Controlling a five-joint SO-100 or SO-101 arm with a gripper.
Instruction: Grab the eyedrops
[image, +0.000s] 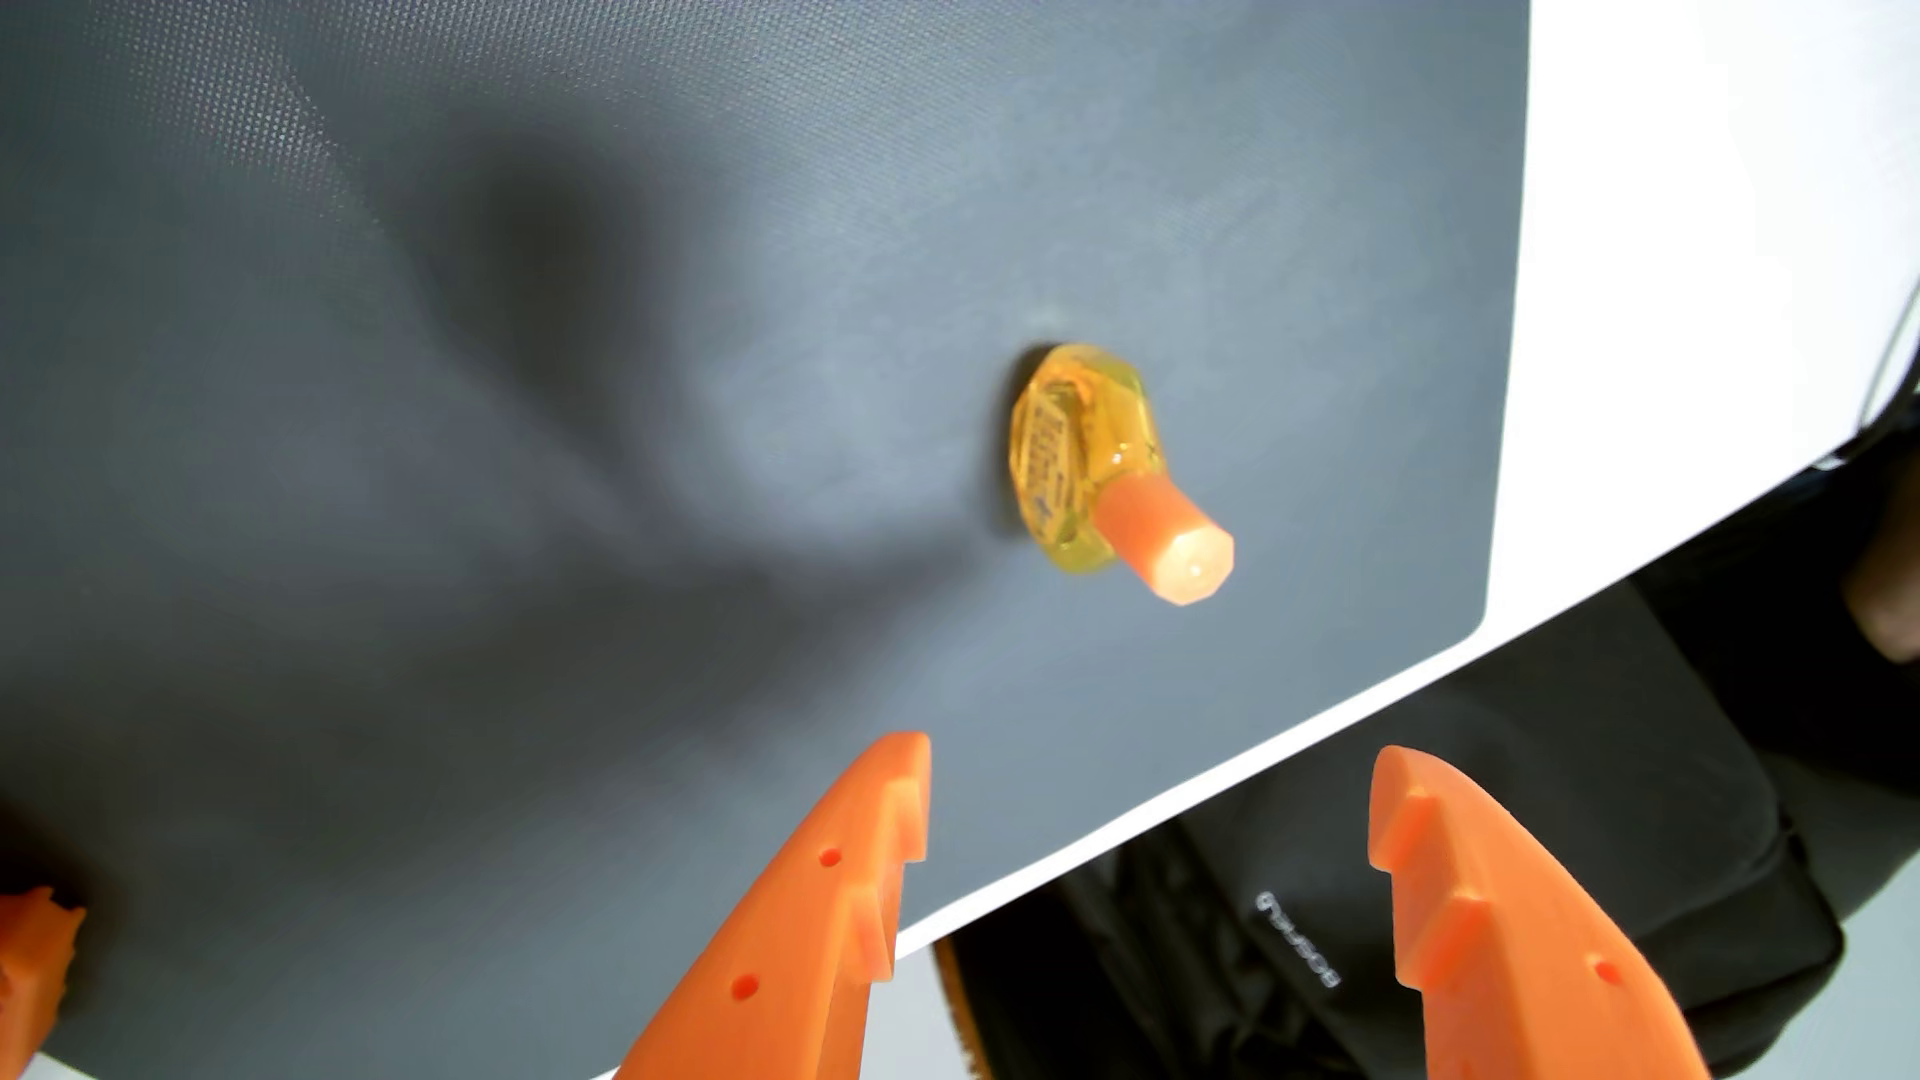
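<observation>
From my wrist view, an orange printed part (36, 961) sits at the far left bottom corner, over the dark grey mat (520, 415) that covers most of the white bench (1714, 208). Moving right, the two orange fingers (821, 914) come up from the bottom edge, spread wide with nothing between them; the gripper (1148, 763) is well apart from anything on the mat. One fingertip lies over the mat's lower edge, the other over a black bag (1558, 779) beyond the bench edge. Above and between the fingertips, the eyedrops (1081, 457) stand on the mat near its right edge: a small clear yellow bottle with an orange cap pointing toward my camera. Its label carries print, too blurred for me to read. The bag has small pale lettering that I cannot make out.
</observation>
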